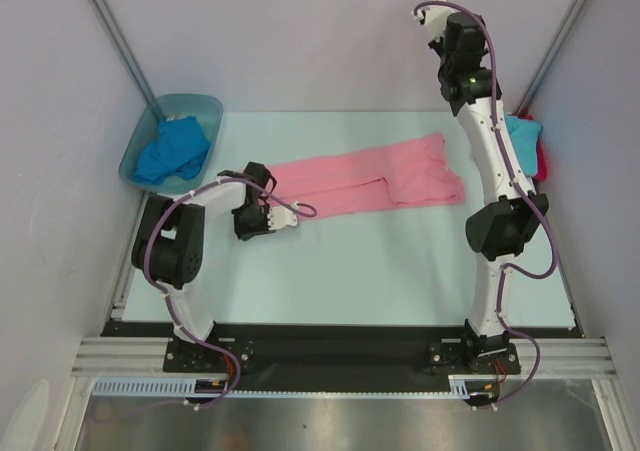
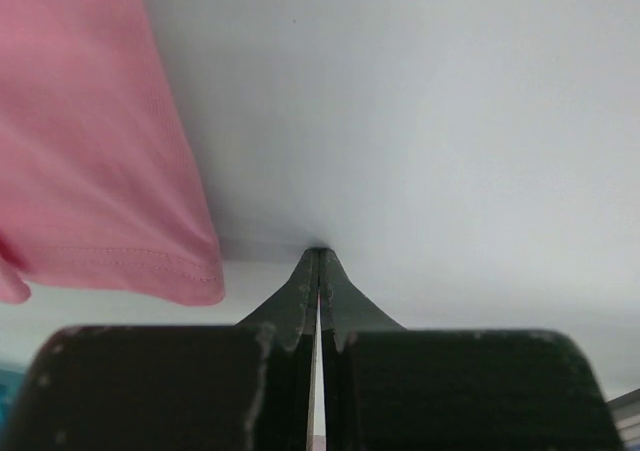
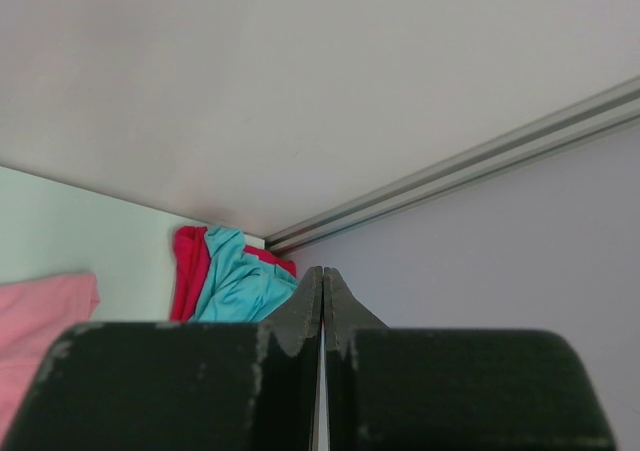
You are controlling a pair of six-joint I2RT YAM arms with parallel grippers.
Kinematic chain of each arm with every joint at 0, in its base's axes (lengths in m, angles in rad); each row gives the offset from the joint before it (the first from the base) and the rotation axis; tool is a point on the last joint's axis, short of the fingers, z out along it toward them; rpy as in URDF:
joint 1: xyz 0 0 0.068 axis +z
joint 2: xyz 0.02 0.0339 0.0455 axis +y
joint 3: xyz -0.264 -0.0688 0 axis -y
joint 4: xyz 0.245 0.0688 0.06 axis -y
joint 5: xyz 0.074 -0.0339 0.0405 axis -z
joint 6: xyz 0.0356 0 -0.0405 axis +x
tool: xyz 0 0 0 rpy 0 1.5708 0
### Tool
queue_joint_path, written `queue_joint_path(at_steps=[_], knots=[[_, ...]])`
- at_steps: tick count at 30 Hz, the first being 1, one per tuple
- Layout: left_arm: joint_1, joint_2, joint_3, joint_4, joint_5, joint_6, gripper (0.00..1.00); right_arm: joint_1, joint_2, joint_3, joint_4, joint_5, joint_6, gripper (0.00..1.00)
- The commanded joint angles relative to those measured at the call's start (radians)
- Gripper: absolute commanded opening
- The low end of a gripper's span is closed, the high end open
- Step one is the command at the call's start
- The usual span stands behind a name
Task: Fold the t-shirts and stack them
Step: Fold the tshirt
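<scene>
Left end effector [image 2: 318, 271]: jaws closed, empty, beside the pink t-shirt's left end.
Right end effector [image 3: 322, 283]: jaws closed, empty, raised far right.
Pink t-shirt [image 1: 375, 181]: long strip, mid worktop [image 1: 350, 271].
Royal blue t-shirt [image 1: 172, 149]: bunched in tub [image 1: 205, 106].
Turquoise t-shirt [image 3: 240, 281], red t-shirt [image 3: 188, 266]: heaped, far right corner.

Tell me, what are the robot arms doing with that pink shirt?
Nothing is being held right now. The pink t-shirt lies partly folded on the table. The left claw is shut beside its end; the right claw is shut too, raised high. A blue t-shirt sits in the tub; a turquoise t-shirt and a red t-shirt are bunched at the right edge.
</scene>
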Motion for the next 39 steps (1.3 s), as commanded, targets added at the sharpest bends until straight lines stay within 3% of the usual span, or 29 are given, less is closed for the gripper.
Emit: queue_joint_path(at_steps=[1, 11, 26, 36, 38, 39], knots=[[0.002, -0.003, 0.029, -0.035, 0.008, 0.012, 0.0, -0.001, -0.017, 0.036, 0.035, 0.022, -0.001, 0.0], [0.037, -0.058, 0.261, -0.056, 0.125, -0.103, 0.0, -0.016, -0.02, 0.033, 0.035, 0.032, -0.007, 0.0], [0.094, 0.178, 0.21, 0.011, 0.095, -0.156, 0.0, -0.018, -0.019, 0.033, 0.036, 0.03, -0.003, 0.0], [0.1, 0.189, 0.2, 0.027, 0.062, -0.127, 0.0, -0.018, -0.014, 0.038, 0.044, 0.042, -0.026, 0.0], [0.1, 0.167, 0.19, 0.047, 0.051, -0.117, 0.0, -0.018, -0.013, 0.038, 0.047, 0.047, -0.026, 0.05], [0.1, 0.155, 0.184, 0.057, 0.043, -0.114, 0.06, -0.018, -0.011, 0.038, 0.049, 0.048, -0.026, 0.09]])
